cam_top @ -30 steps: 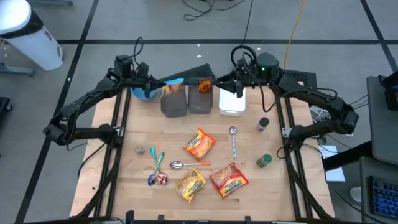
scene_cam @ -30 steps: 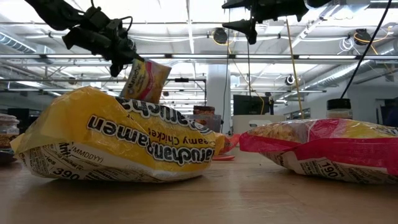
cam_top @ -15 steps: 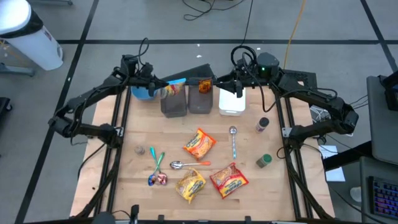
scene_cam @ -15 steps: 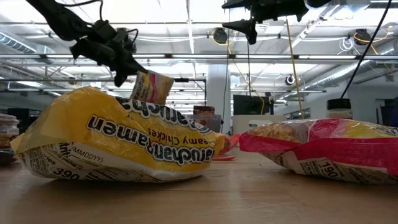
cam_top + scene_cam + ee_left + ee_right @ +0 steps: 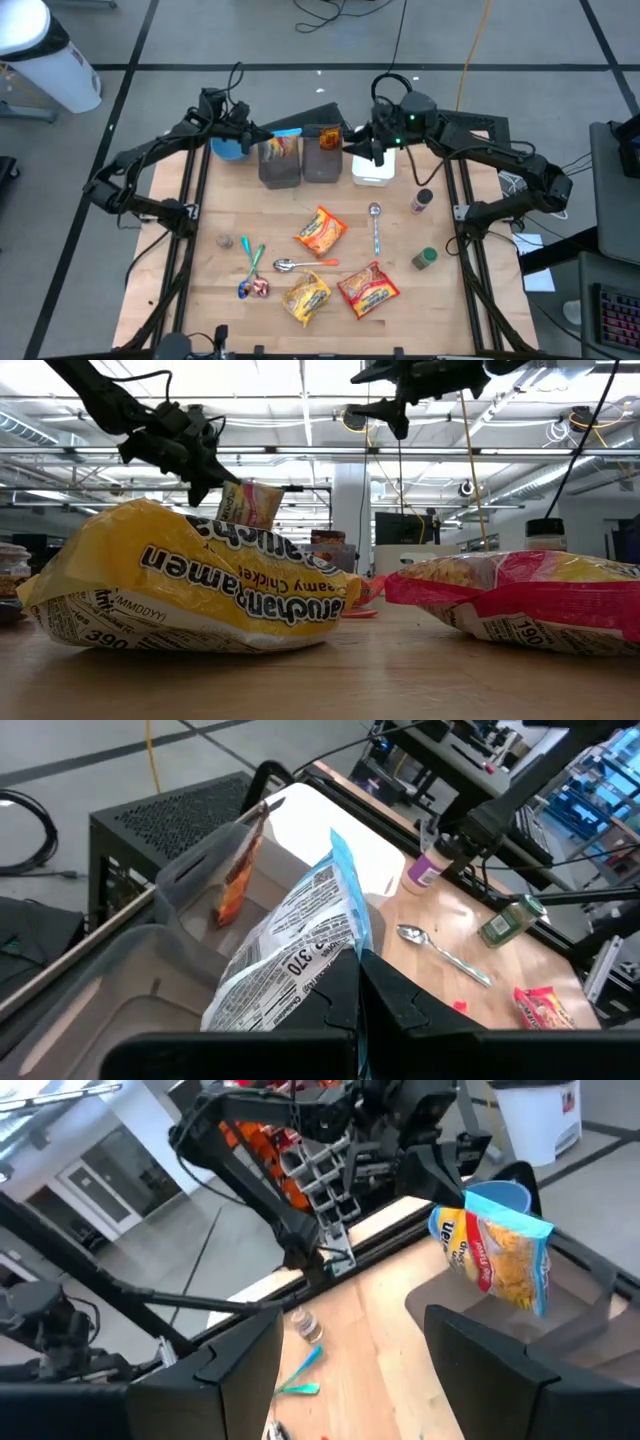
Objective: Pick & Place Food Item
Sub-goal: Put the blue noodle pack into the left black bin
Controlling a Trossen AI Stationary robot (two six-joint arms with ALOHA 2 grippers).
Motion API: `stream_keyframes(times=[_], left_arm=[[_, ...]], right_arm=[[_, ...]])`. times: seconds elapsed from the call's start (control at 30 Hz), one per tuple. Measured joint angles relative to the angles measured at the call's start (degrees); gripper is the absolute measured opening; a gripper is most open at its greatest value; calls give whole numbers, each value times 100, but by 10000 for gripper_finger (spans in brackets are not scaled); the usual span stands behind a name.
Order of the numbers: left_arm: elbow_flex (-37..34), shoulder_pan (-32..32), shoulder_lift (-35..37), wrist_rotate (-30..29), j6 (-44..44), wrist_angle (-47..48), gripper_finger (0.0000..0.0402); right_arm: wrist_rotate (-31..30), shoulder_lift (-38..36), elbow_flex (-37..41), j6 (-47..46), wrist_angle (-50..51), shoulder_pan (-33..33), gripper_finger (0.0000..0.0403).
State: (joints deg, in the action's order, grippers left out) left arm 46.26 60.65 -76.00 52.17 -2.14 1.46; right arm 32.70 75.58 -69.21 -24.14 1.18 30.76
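Ramen packets lie nearest the desk's front edge: a yellow packet [image 5: 307, 298] and a red packet [image 5: 368, 288] just beside it, with an orange packet [image 5: 320, 231] farther in and open wood around it. Between them lies a spoon [image 5: 291, 265]; a second spoon [image 5: 376, 226] lies toward the right, a green-capped jar [image 5: 425, 259] near the right edge. Along the far edge stand a left grey bin [image 5: 280, 165], a second grey bin [image 5: 322, 155], and a white container [image 5: 373, 165]. The left gripper [image 5: 254, 137], jaws closed on a ramen bag [image 5: 281, 146], holds it just above the left grey bin's rim. The right gripper [image 5: 365, 143] hovers by the white container, jaws apart and holding nothing
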Motion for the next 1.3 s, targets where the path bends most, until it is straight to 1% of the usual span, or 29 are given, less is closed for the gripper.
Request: stream_keyframes(times=[0.3,0.57,0.8,1.03,1.13,1.3], left_arm=[[0,293,-333,32,103,-14,0],[0,308,-740,41,246,-156,0],[0,311,-931,45,243,-486,0],[2,370,-1147,31,267,-501,0],[2,415,-1233,28,275,-538,0],[2,523,-1297,-123,296,-626,1]], right_arm=[[10,114,-7,-24,-248,-13,238],[7,117,-7,-113,-315,-9,238],[-12,118,-7,-134,-305,-8,238],[-15,117,-7,-175,-306,0,238],[-125,117,-9,-173,-307,-1,238],[-133,119,-11,-164,-307,33,238]])
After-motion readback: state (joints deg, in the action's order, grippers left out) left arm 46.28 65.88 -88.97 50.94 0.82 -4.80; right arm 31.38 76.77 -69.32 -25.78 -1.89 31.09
